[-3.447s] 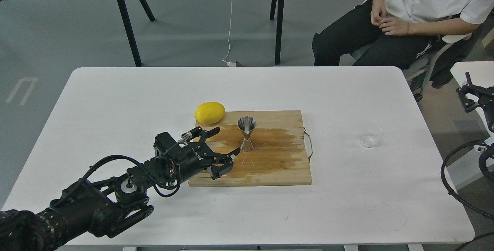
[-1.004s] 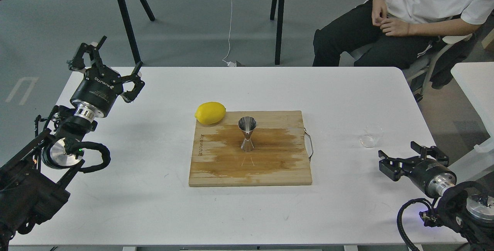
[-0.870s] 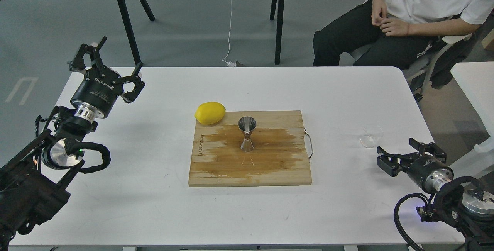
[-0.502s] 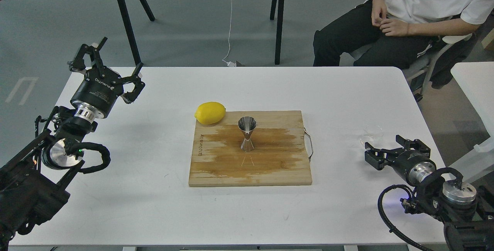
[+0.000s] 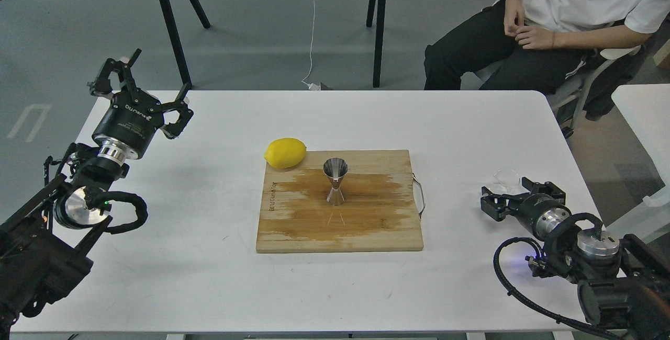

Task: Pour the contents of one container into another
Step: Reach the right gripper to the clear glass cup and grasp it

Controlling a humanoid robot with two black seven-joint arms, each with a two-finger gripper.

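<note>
The small clear glass cup (image 5: 503, 176) stands on the white table (image 5: 209, 225) at the right, its lower part hidden behind my right gripper (image 5: 509, 194). That gripper is open and low over the table, its fingers spread just in front of and around the cup's near side; I cannot tell whether they touch it. The shiny steel jigger (image 5: 335, 180) stands upright in the middle of the wooden board (image 5: 366, 230). My left gripper (image 5: 148, 89) is open and empty, raised over the table's far left corner, far from both.
A yellow lemon (image 5: 285, 153) lies at the board's back left corner. A person (image 5: 555, 10) sits beyond the table's back right corner. Another white table (image 5: 646, 115) edges in at the right. Black table legs (image 5: 170, 26) stand behind.
My right gripper has come in from the right edge and moved down and left to the glass cup. The left arm, which was beside the jigger 3.4 s ago, has withdrawn to the far left.
</note>
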